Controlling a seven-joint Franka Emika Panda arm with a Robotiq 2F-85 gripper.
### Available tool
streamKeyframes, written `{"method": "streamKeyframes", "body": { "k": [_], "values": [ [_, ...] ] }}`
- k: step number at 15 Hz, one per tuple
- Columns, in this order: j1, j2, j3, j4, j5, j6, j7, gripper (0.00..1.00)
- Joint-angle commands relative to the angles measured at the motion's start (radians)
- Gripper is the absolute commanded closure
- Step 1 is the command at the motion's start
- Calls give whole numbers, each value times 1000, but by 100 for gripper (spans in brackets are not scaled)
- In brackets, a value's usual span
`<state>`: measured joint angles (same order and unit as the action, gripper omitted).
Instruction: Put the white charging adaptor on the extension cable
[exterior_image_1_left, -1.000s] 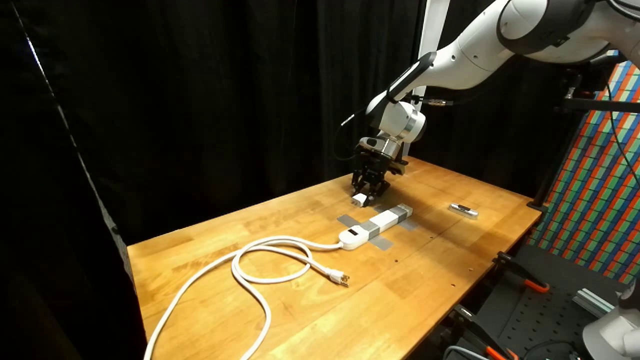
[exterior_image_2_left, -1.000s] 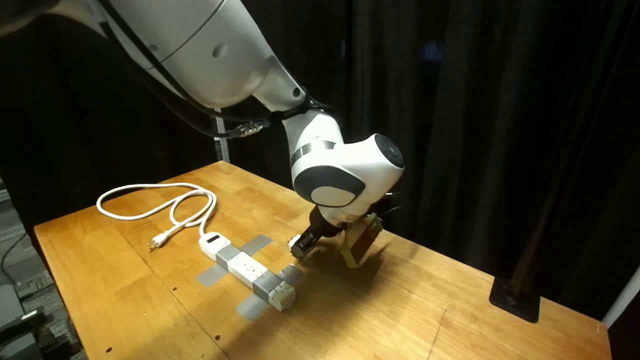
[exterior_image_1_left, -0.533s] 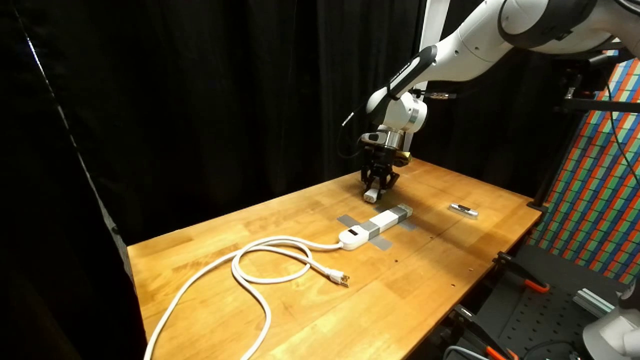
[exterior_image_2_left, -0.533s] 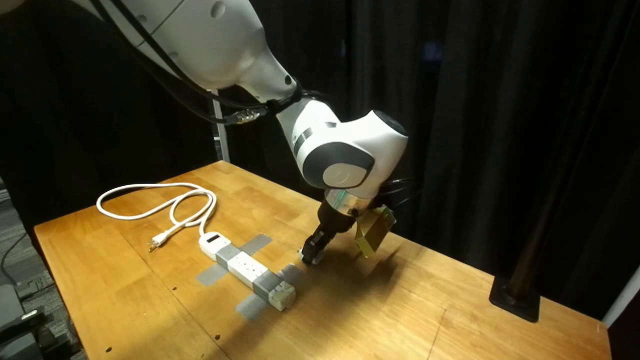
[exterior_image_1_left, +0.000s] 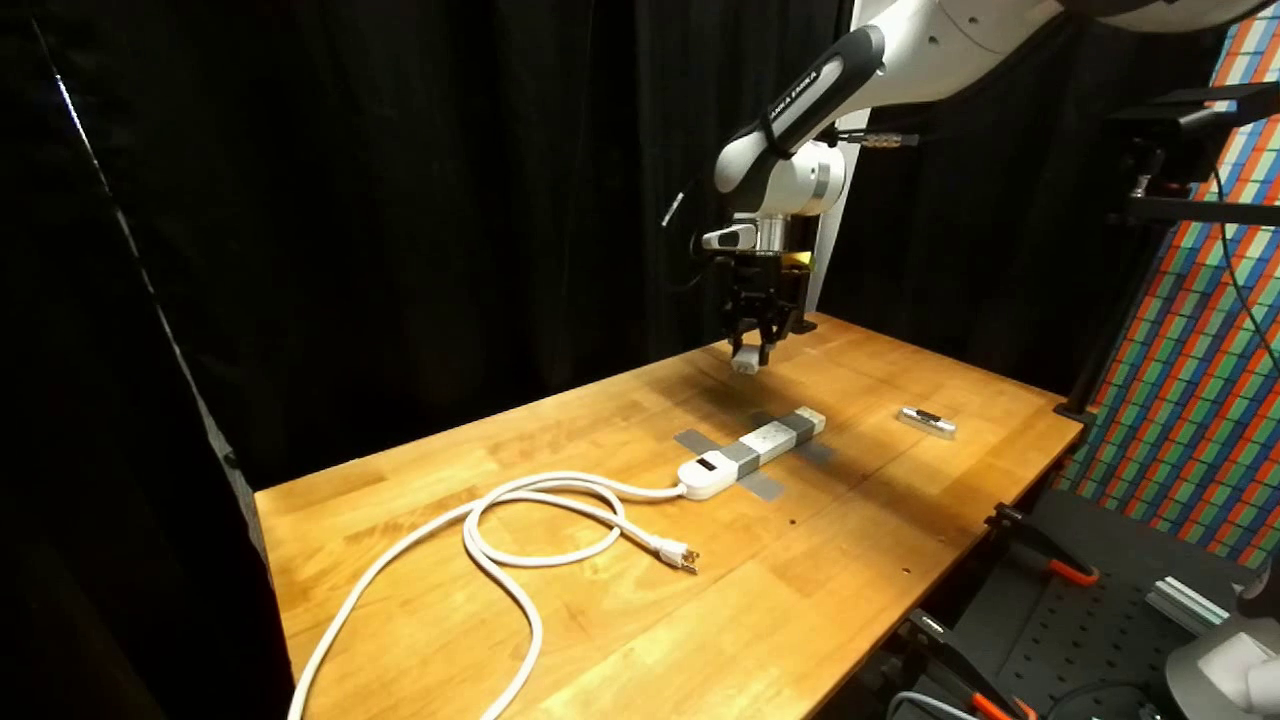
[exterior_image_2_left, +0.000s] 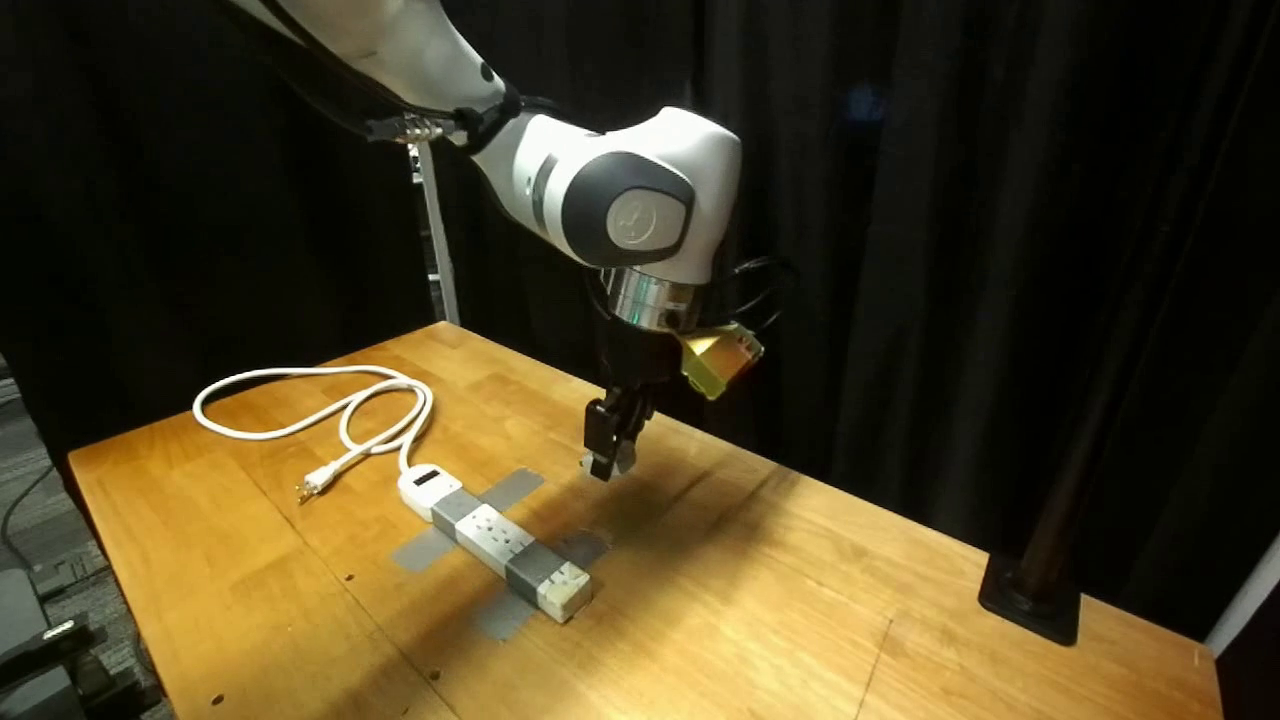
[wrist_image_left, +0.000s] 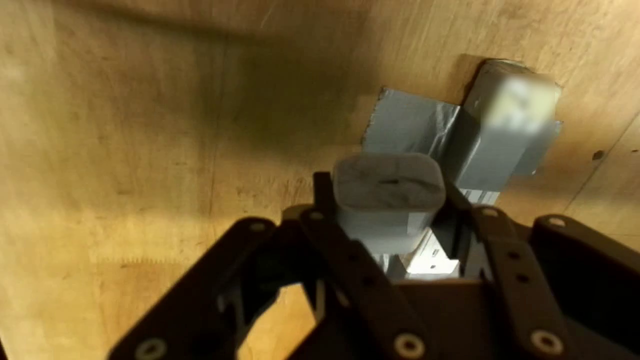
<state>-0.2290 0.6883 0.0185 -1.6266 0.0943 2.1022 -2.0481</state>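
The white charging adaptor (exterior_image_1_left: 746, 361) is a small white block held between the fingers of my gripper (exterior_image_1_left: 753, 350). It hangs above the table, apart from it. In the wrist view the adaptor (wrist_image_left: 387, 182) has a finger on each side, with its flat face toward the camera. A sliver of it shows behind the fingers in an exterior view (exterior_image_2_left: 627, 457). The extension cable (exterior_image_1_left: 772, 437) is a white power strip lying on the table, below and beside the gripper. Its sockets face up (exterior_image_2_left: 495, 535). In the wrist view the strip (wrist_image_left: 434, 256) is partly hidden behind the fingers.
Grey tape (exterior_image_2_left: 513, 489) holds the strip to the wooden table. The white cord (exterior_image_1_left: 545, 563) loops over the table, ending in a plug (exterior_image_1_left: 676, 554). A small silver and dark object (exterior_image_1_left: 928, 421) lies beyond the strip. A black pole base (exterior_image_2_left: 1030, 600) stands near the table edge.
My gripper has lifted the adaptor off the table and risen. The gripper has turned from tilted to nearly upright. The strip and cord have not moved.
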Motion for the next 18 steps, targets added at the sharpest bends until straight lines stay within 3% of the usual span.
{"method": "streamKeyframes", "body": {
  "k": [1, 4, 9, 14, 16, 18],
  "values": [
    [44, -153, -10, -192, -62, 98, 57, 77],
    [90, -239, -23, -360, -126, 332, 145, 77],
    [204, -344, -96, -603, -388, 577, 431, 77],
    [320, -430, -177, -692, -722, 564, 828, 77],
    [306, -466, -135, -706, -747, 517, 903, 77],
    [275, -484, -81, -715, -686, 484, 896, 77]
  ]
}}
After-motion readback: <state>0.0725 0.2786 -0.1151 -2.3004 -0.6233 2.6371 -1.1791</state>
